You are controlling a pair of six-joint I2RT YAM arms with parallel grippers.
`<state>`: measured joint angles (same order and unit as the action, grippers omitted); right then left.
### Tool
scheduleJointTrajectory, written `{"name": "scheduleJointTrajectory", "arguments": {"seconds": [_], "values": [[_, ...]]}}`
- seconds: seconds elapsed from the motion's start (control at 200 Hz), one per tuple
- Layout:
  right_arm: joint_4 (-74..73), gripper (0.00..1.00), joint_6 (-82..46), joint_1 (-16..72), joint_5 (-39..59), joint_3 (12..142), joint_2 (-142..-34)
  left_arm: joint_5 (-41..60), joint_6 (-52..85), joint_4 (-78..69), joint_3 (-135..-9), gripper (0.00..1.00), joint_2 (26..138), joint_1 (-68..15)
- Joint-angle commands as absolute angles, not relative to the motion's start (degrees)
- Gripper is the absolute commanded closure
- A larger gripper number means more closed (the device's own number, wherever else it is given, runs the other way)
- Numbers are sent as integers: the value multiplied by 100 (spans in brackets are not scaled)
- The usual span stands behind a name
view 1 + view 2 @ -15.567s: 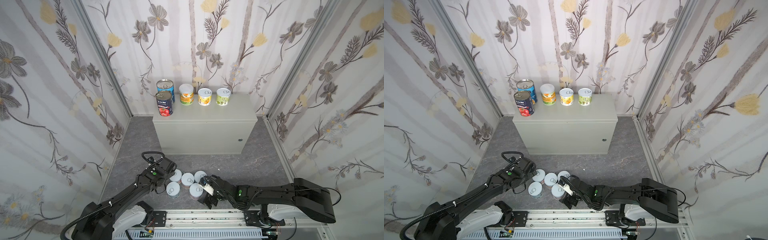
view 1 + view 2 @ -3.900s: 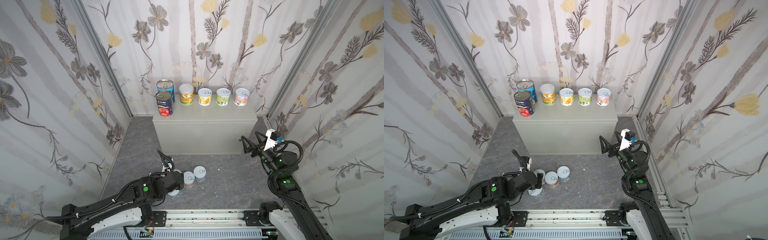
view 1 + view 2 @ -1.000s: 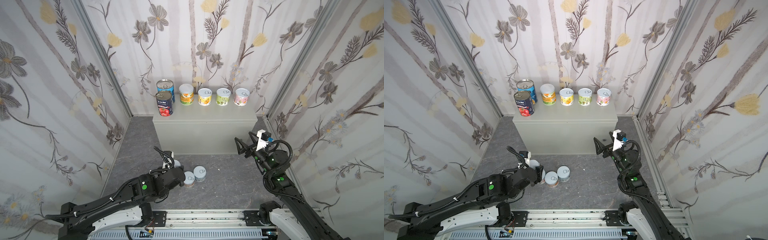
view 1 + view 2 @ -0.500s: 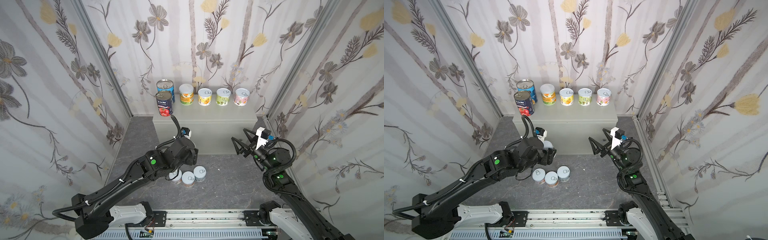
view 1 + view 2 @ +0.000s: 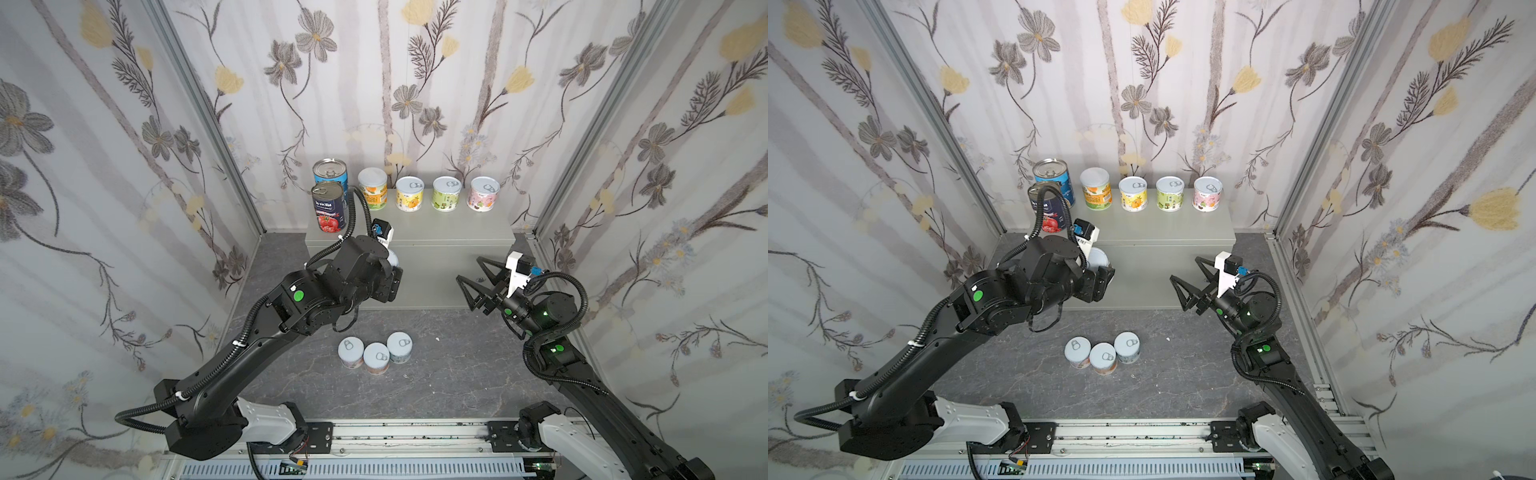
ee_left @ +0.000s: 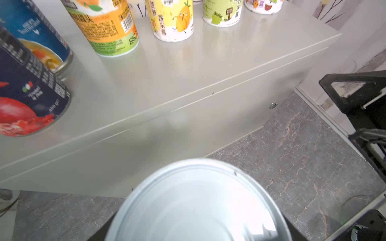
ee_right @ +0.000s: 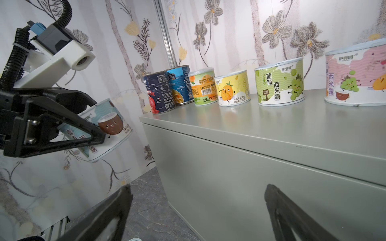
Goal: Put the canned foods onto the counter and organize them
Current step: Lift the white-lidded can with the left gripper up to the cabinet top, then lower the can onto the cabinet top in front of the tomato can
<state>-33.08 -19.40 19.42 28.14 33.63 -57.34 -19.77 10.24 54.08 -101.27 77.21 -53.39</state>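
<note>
so, left to right: the left gripper (image 5: 390, 272) is clamped around a short coconut can (image 7: 111, 123) with a pale blue label, its fingers (image 7: 62, 116) pressed against the can's sides. The can is up in the air and tilted, just in front of the left part of the counter (image 5: 451, 232) and not touching it. In the left wrist view its pale lid (image 6: 198, 204) fills the near edge, with the counter's grey front face beyond it

On the counter's top everything stands upright. At the left end there's the navy tomato can (image 5: 329, 208), with the blue can (image 5: 329, 171) right behind it. Then a row runs along the back: orange can (image 5: 372, 190), yellow can (image 5: 409, 195), green can (image 5: 446, 194) and pink can (image 5: 482, 194), with small gaps between them

Down on the dark marbled floor (image 5: 457, 374), three short cans (image 5: 376, 357) with pale lids sit bunched together and touching, in front of the counter's middle

Over on the right, the right gripper (image 5: 469, 269) is spread wide and holds nothing. It hangs in the air near the right part of the counter's front, apart from it, jaws pointing toward the box
</note>
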Motion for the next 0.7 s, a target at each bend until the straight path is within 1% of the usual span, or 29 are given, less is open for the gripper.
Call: {"name": "scheduleJointTrajectory", "arguments": {"seconds": [0.0, 0.195, 0.4, 0.695], "values": [[-3457, 0, -2030, 1990, 2792, 3393, -5720, -2324, 576, 5506, -10608, 100, 7975, -5223], [-3178, 0, -1791, 2133, 2523, 3446, -5697, -2377, 351, 6071, -11838, 100, 8752, -4914], [-2998, 0, -1621, 2383, 2407, 3501, -5583, -2253, 95, 6115, -12736, 100, 9379, -4644], [-2626, 0, -1740, 2842, 1510, 3391, -5574, -2084, -100, 6332, -14012, 100, 10273, -4328]]}}
